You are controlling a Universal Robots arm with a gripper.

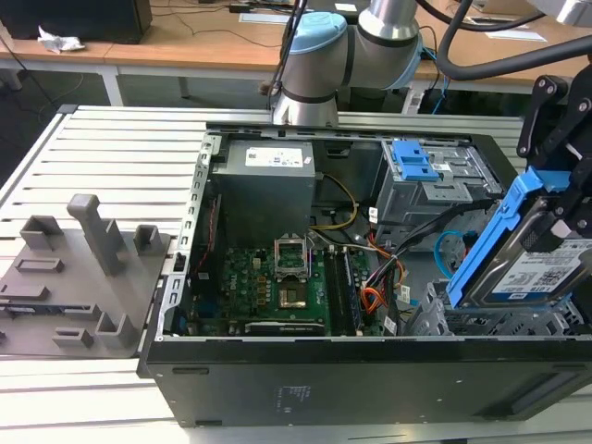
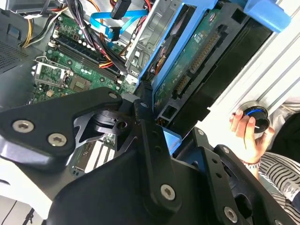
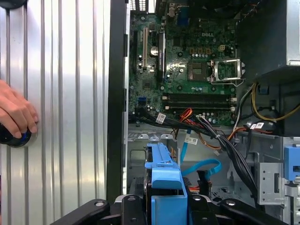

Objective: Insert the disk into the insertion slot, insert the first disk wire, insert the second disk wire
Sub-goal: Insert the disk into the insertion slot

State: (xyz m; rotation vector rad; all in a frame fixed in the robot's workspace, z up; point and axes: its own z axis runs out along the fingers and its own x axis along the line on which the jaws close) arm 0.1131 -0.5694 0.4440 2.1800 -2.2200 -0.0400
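Note:
In the exterior view, the disk, a silver drive with a white-and-blue label in a bright blue carrier, hangs tilted at the case's right end. My gripper is shut on its upper part. Its lower edge is just above the insertion slot, a silver perforated cage in the case's near right corner. In the second wrist view, the disk's green circuit-board side runs away from my black fingers. The first wrist view shows the blue carrier edge-on between my fingers.
A taller grey box with a blue latch stands behind the slot. A loose blue flat cable and bundled wires lie beside the motherboard. A person's hand rests on a black knob on the ribbed table.

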